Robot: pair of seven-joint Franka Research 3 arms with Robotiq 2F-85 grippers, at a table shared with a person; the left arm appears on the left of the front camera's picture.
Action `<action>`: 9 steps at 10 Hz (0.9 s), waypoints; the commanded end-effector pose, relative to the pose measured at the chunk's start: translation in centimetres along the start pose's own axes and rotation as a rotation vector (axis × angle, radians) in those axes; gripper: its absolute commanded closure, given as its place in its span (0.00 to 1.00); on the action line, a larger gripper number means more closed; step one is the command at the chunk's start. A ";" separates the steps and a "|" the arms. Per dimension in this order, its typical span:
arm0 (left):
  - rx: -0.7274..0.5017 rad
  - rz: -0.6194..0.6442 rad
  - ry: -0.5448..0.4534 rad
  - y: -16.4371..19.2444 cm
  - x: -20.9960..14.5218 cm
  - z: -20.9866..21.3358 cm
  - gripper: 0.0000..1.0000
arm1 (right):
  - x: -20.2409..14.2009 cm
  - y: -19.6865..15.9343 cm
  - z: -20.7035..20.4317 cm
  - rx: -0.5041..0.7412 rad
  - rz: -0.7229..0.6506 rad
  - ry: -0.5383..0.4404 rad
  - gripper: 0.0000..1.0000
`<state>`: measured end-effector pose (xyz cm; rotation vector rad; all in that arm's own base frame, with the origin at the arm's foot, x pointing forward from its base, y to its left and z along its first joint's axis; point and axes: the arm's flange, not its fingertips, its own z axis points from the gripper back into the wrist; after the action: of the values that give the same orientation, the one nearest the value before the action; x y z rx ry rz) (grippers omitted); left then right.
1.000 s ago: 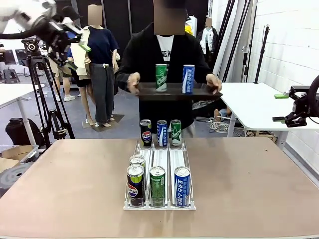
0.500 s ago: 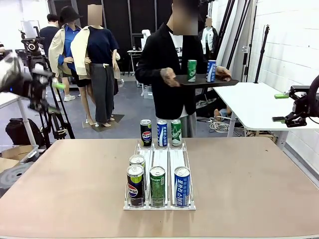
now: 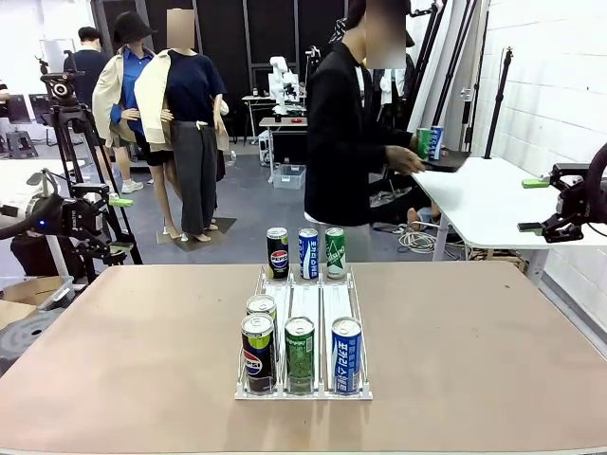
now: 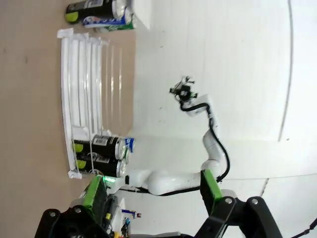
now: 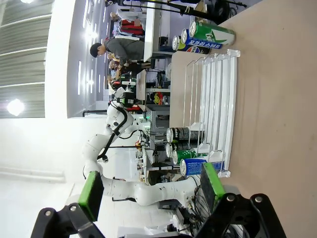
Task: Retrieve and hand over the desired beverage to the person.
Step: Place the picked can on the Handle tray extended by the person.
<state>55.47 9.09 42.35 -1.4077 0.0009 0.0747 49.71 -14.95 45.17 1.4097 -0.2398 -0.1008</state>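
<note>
Front view shows me the table [image 3: 474, 360] with the white can rack [image 3: 303, 389] at its middle, the other cans still there: three at the near end, a fourth behind the Pepsi can [image 3: 257, 353], three standing at the far end. The person [image 3: 346, 133] is turned away toward a side table, well apart from the rack, so I judge the drinks are retrieved already and the whole pick and handover is done. My left gripper [image 4: 153, 191] and right gripper [image 5: 148, 191] both hang wide and empty, well off the cans.

The tray [image 3: 453, 161] the person [image 3: 349, 142] carries is mostly hidden (perhaps resting on the side table [image 3: 493, 204])
</note>
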 end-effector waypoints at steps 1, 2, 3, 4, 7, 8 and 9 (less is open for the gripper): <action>-0.091 0.006 -0.044 -0.9 0.6 2.1 0.00 | -0.1 0.1 -0.1 0.007 0.011 0.006 0.00; -0.105 0.002 -0.053 -1.0 0.3 2.6 0.00 | -0.1 0.1 -0.1 0.007 0.011 0.006 0.00; -0.106 -0.003 -0.059 -1.1 0.4 3.0 0.00 | -0.1 0.1 -0.1 0.007 0.011 0.006 0.00; -0.107 -0.008 -0.066 -1.3 0.5 3.4 0.00 | -0.1 0.1 -0.1 0.007 0.011 0.006 0.00; -0.104 -0.013 -0.089 -1.4 0.3 4.3 0.00 | -0.1 0.1 -0.1 0.007 0.011 0.006 0.00; -0.079 0.006 -0.114 -1.4 0.3 4.4 0.00 | -0.1 0.1 -0.1 0.007 0.011 0.006 0.00; -0.059 -0.024 -0.129 -1.7 0.1 4.5 0.00 | -0.1 0.1 -0.1 0.007 0.011 0.006 0.00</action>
<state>55.64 13.49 43.91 -1.4747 -0.0946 0.1287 49.71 -14.96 45.17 1.4097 -0.2399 -0.1009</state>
